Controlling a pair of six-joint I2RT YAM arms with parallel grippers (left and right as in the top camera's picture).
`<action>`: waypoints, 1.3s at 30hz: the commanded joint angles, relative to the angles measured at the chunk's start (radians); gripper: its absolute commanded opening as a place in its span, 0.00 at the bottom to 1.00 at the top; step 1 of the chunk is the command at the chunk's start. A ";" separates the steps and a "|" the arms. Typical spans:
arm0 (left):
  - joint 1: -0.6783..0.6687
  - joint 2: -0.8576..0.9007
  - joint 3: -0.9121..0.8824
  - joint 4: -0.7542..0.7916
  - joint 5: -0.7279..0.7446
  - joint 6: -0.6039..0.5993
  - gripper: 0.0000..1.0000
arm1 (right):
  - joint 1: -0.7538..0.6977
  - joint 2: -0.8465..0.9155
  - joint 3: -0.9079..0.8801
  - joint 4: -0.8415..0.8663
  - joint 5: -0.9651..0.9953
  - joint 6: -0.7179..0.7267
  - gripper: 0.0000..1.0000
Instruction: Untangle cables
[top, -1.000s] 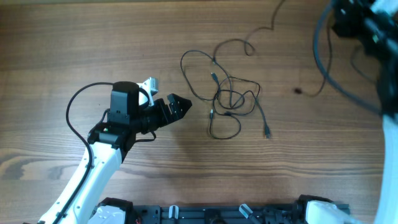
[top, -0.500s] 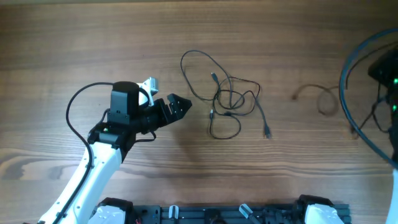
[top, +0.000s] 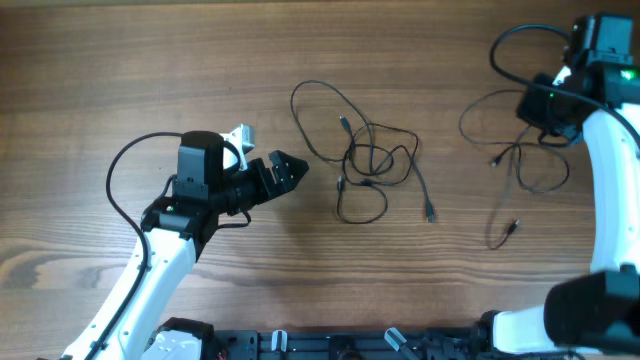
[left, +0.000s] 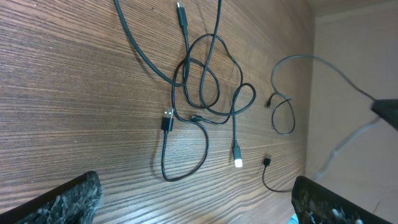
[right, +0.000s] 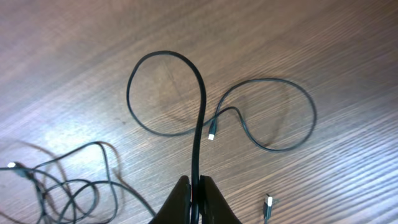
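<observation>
Left side, near edge: the left gripper hangs over the wooden tabletop, left of centre, aimed toward the right edge. In the left wrist view its fingers stand wide apart and hold nothing. It is near the tangled cables but not touching them.

Centre of the tabletop: the tangled cables lie flat. Several thin black strands cross in a loose knot, and one large loop runs out toward the far edge. Toward the near edge a smaller closed loop lies beside a dark plug. A silver-tipped plug ends a strand on the right side of the bunch. All of this rests on the wood, free of both arms.

Right side, toward the far right corner: the right gripper has its fingers pressed together on the separate cable. That cable rises from the tabletop into the grip. Below it, two open loops lie on the wood, one to each side. One free plug end trails toward the near edge. The separate cable lies well apart from the tangled cables, with bare wood between them.
</observation>
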 joint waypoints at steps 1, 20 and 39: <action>0.000 0.003 0.006 0.002 -0.011 0.020 1.00 | -0.024 0.072 0.003 0.030 -0.015 -0.004 0.15; 0.000 0.003 0.006 0.002 -0.011 0.020 1.00 | -0.106 0.357 -0.023 0.058 0.003 -0.093 1.00; 0.000 0.003 0.006 0.002 -0.011 0.020 1.00 | -0.098 0.370 -0.394 0.490 -0.179 -0.190 0.65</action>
